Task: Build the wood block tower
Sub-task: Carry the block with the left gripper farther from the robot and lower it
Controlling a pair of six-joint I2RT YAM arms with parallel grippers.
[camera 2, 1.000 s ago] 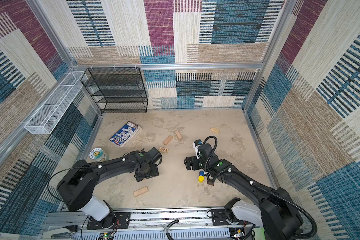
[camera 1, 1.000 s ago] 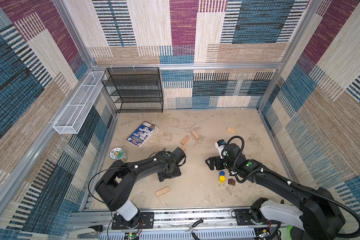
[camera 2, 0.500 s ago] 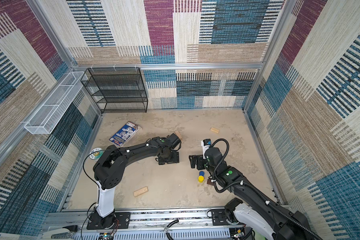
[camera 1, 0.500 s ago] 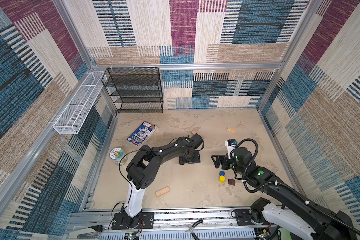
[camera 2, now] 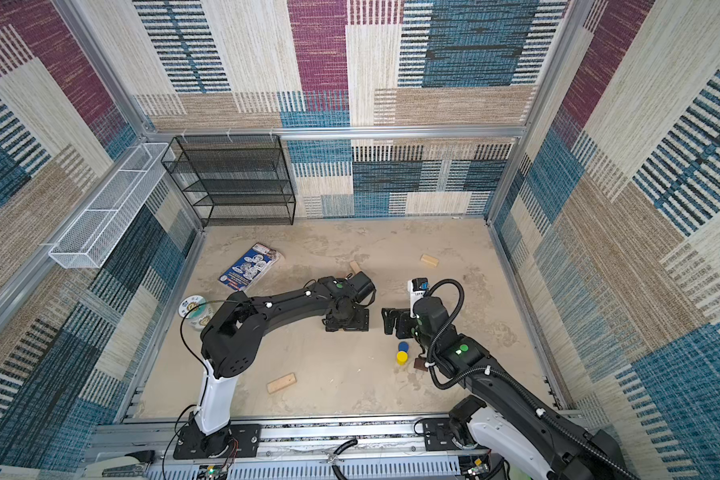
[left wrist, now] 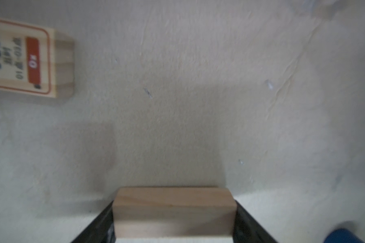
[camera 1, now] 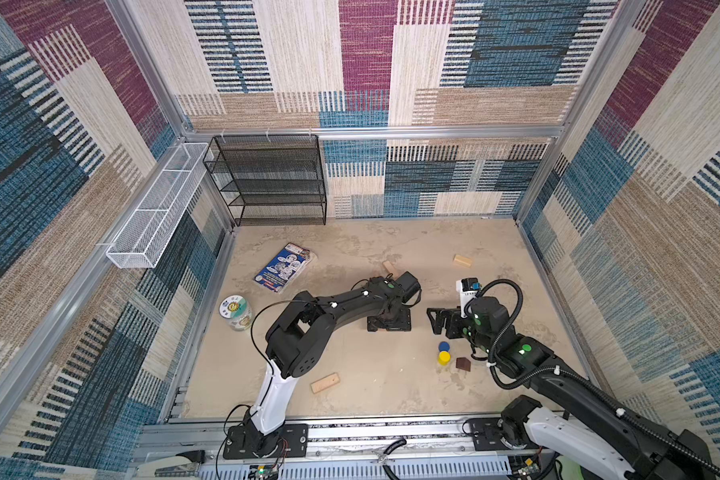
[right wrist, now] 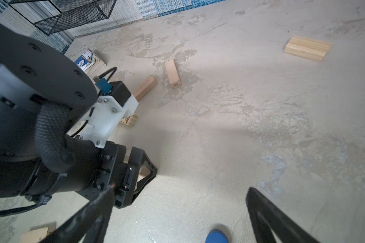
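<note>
- Left tool (left wrist: 173,202) is opening around a pale tan rectangular wooden bar (left wrist: 173,212), down at the middle of the table (left wrist: 198,105).
- Right tool (right wrist: 177,195) is hanging apart, empty.
- Bar is looking light, rigid and smooth; flat opposite faces are offering the safest hold.

- Beige, mottled tabletop (camera 1: 350,249), walled on three sides.
- Back left corner: black wire shelf (camera 1: 267,183), upright against the wall.
- Left side: blue printed packet (camera 1: 284,268) lying flat; round labelled jar (camera 1: 235,311) nearer the front, close to the edge.
- Pale wooden bars, well apart: front bar (camera 1: 325,382), far-right bar (camera 1: 462,260), middle bar (camera 1: 388,267) partly hidden.
- Right of centre, a tight cluster: blue disc (camera 1: 444,346) just beside yellow cylinder (camera 1: 444,357), contact unclear, and dark-brown piece (camera 1: 463,364) near them.
</note>
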